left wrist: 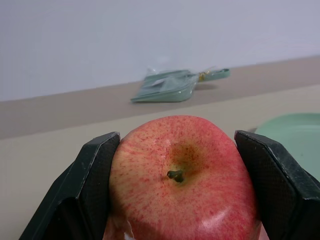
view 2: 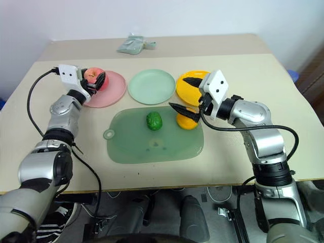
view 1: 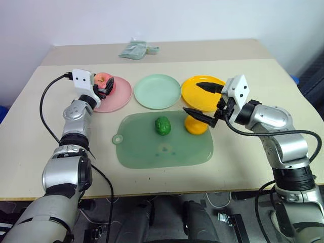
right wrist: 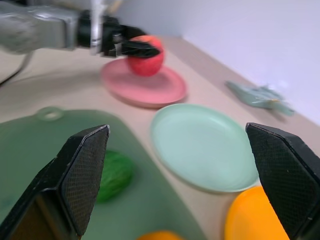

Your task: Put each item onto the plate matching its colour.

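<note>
Left hand (view 1: 104, 87) grips the apple (left wrist: 182, 175) over the pink plate (view 1: 119, 96); the round fruit may roll off once released; right hand (view 1: 204, 102) gapes wide, empty.

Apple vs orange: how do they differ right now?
The apple is pink-red and gripped between the left gripper's fingers over the pink plate; the orange is orange and lies free on the green mat. The apple is at its matching plate; the orange is still off the yellow-orange plate, by the open right gripper. Both are round toy fruits of similar size.
</note>
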`<move>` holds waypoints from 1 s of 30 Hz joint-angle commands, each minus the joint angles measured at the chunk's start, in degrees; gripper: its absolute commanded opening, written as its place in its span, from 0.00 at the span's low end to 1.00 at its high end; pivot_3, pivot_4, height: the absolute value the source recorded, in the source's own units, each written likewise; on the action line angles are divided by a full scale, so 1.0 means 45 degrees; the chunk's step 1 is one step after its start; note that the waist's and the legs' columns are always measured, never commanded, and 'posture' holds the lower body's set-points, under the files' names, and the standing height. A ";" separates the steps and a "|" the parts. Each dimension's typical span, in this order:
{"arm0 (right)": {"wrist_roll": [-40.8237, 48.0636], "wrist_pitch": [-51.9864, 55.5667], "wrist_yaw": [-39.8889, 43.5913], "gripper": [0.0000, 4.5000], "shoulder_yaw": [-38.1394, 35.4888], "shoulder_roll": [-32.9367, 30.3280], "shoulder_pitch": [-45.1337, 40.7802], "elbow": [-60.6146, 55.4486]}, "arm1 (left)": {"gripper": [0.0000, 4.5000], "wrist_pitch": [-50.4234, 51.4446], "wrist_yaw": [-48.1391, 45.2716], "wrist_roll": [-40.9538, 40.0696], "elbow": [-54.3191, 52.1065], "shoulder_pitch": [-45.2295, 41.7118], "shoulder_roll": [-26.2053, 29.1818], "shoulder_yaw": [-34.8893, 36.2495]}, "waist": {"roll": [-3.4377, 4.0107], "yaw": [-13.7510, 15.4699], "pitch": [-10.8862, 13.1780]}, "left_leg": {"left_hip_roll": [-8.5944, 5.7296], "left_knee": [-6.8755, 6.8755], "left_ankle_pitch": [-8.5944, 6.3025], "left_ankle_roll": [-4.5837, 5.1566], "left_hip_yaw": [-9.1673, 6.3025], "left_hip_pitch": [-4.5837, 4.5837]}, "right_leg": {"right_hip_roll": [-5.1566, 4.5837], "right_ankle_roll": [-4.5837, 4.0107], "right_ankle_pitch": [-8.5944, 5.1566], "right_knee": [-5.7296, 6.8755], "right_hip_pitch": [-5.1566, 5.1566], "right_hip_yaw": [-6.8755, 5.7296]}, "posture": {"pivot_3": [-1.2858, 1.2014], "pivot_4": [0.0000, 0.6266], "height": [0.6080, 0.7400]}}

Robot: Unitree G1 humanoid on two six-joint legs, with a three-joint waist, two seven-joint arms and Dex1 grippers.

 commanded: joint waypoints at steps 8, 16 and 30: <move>0.0097 -0.0036 -0.0034 1.00 -0.0328 -0.0148 0.0006 -0.0459 | 0.99 -0.0647 -0.1470 -0.0332 -0.0456 -0.0461 0.0246 0.0429 | 0.0000 -0.0038 0.0000 | 0.0000 0.0000 0.0000 0.0000 0.0000 0.0002 | 0.0002 -0.0001 0.0010 0.0001 0.0000 0.0000 | 0.52 0.24 1.00; 0.0954 0.1036 0.0516 1.00 -0.0258 -0.0396 -0.0298 -0.0712 | 0.99 0.3409 -1.1898 -0.3360 -0.5496 0.1737 0.0132 -0.1070 | 0.0025 -0.0118 -0.0014 | 0.0004 0.0006 -0.0001 0.0003 0.0011 0.0002 | 0.0002 -0.0003 0.0012 -0.0001 0.0008 0.0002 | 0.52 0.24 1.00; 0.2437 0.2239 0.2905 1.00 -0.0867 -0.2675 0.1468 -0.1955 | 0.99 0.2310 -1.2033 -0.1234 -0.6504 0.2577 -0.0701 -0.3352 | 0.0021 -0.0001 -0.0009 | 0.0020 0.0009 0.0000 0.0002 0.0015 0.0007 | 0.0005 -0.0013 0.0017 -0.0009 0.0009 0.0012 | 0.52 0.24 1.00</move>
